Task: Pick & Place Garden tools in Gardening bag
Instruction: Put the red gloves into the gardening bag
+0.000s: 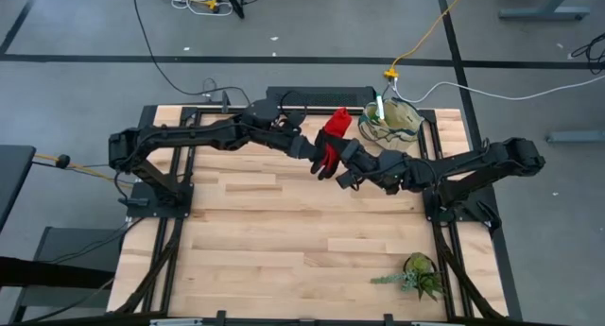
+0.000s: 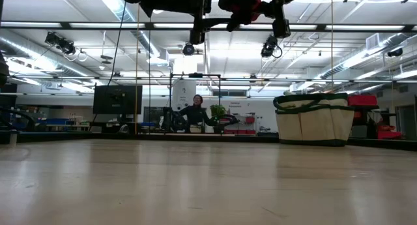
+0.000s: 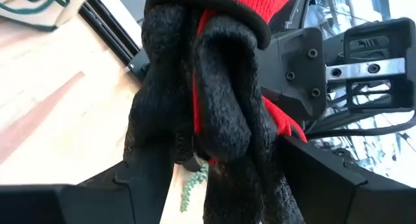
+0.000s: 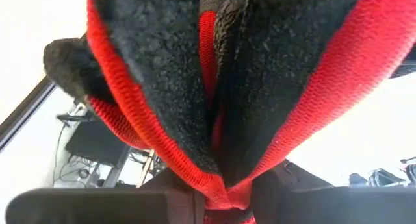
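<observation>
**Gloves held aloft between both arms**

Left end effector spread, beside the red-and-black gloves. Right end effector pinches the gloves above the surface. Gardening bag sits at the far right edge; a leafy plant lies near.

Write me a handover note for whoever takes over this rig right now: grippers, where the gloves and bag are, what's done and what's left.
Right gripper: shut on the red-and-black gloves, held in the air above mid-table.
Left gripper: open, right beside the gloves; in the left wrist view the gloves hang between its fingers, ungripped. Looks like a handover to the right arm.
Gardening bag: standing at the table's far edge, right of centre, with a green item inside.
Leafy plant: near right corner, not part of the job.
Left: carry the gloves over to the bag and drop them in. No other tools show on the table.
</observation>
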{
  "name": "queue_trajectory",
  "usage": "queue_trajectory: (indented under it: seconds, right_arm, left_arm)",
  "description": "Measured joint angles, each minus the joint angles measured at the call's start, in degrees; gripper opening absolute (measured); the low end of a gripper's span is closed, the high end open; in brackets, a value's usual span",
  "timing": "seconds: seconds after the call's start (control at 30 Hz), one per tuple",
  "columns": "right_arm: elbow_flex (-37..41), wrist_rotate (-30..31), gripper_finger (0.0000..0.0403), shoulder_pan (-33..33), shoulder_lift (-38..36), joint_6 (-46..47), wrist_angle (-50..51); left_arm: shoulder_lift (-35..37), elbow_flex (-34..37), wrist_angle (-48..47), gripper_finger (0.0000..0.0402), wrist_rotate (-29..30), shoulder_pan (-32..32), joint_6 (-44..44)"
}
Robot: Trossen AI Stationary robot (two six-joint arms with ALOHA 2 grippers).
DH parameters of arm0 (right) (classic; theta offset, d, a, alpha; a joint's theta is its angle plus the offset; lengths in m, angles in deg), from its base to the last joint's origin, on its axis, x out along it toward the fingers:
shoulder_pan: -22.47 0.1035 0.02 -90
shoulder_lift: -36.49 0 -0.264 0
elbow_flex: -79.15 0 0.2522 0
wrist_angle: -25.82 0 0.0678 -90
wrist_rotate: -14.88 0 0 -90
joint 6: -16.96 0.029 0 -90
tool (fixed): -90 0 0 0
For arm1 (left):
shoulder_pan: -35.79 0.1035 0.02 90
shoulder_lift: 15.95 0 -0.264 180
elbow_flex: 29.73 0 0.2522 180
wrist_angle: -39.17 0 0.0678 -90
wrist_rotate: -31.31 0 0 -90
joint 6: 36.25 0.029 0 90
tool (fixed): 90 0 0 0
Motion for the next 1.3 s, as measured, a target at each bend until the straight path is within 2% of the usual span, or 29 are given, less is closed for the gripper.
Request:
queue_trajectory:
  seconds: [0.23, 0.87, 1.07, 1.3]
  right_arm:
    - [0.00, 4.81, 0.0091, 1.20, 0.00, 0.05, -2.91]
    - [0.00, 10.96, 0.0090, 1.70, 0.00, 4.68, -2.37]
    - [0.00, 13.91, 0.0072, 1.68, -0.04, 4.78, -2.40]
    - [0.00, 13.95, 0.0058, 1.68, -0.07, 5.55, -2.87]
  left_arm:
    - [0.00, 0.00, 0.02, 0.0278, -1.80, 1.17, -1.02]
    - [0.46, 0.00, 1.17, 0.0277, -3.17, 2.64, -0.10]
    - [4.27, -0.02, -0.70, 0.0277, -0.02, 3.09, 3.14]
    - [9.65, -0.01, -7.33, 0.0277, 5.07, 3.09, 7.53]
